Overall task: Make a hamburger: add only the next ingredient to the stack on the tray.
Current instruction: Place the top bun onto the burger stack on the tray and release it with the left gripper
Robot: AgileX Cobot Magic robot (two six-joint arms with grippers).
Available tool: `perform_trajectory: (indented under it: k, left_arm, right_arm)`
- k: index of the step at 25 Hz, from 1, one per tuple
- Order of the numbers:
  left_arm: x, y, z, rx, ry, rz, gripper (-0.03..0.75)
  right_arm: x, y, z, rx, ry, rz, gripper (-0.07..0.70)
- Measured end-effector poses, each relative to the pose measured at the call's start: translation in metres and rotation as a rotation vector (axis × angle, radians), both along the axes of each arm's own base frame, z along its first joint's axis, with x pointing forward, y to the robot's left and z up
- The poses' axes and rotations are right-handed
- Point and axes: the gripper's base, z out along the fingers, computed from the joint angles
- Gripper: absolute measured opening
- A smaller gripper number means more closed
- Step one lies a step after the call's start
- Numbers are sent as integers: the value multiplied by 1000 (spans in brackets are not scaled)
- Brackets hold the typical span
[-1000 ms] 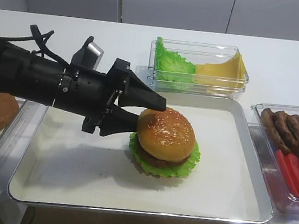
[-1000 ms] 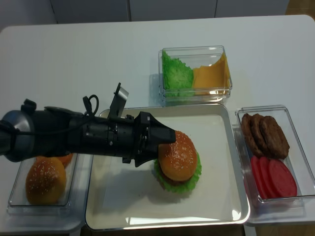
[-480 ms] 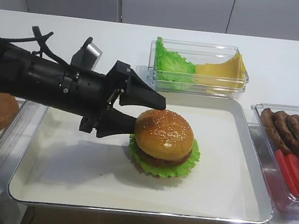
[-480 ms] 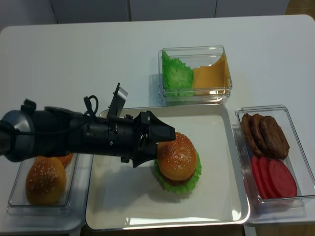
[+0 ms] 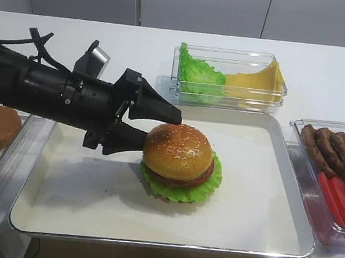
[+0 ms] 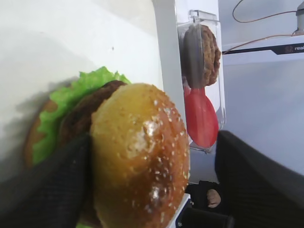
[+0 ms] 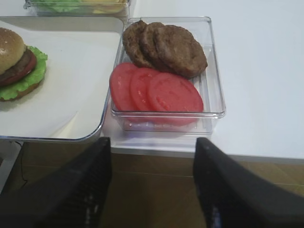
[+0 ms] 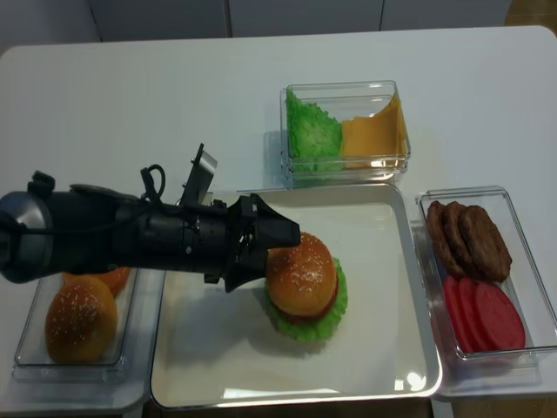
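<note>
I see a white desk [image 5: 330, 79] carrying everything. On it sits the tray [image 5: 292, 181], a big shiny metal rectangle with rounded corners, lined with white paper. My left arm [image 5: 33, 83], black and tube-shaped, lies low across the tray's left edge. Its jaws [image 5: 148, 128] stand wide apart, one finger above and one below the left side of the bun top [image 5: 178, 150]; from the high views I cannot tell whether they touch it, and they do not squeeze it.

The hamburger [image 8: 302, 286] stands near the middle of the tray: the domed, glossy golden bun top, speckled with pale seeds, rests on the stack [image 5: 181, 183] of brown patty and ruffled green lettuce. A red slice shows at its right edge.

Clear plastic boxes ring the tray. The one behind [image 5: 229, 79] holds crinkled lettuce and smooth yellow cheese. The one on the right [image 7: 166, 71] holds rough dark patties and flat red tomato slices, and the right wrist view shows these most plainly. The box on the left [image 8: 74, 313] holds spare buns, one seeded.

The left wrist view fills with the bun top's shiny crust, a dark finger on either side. The right wrist view shows the right jaws [image 7: 152, 185] as two dark blurred shapes, spread wide with nothing between them, below the desk's front edge.
</note>
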Motion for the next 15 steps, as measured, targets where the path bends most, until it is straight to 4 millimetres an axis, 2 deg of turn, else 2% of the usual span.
perform_trajectory:
  k: [15]
  left_arm:
    - [-1, 1, 0, 11, -9, -29, 587]
  right_arm:
    - [0, 0, 0, -2, 0, 1, 431]
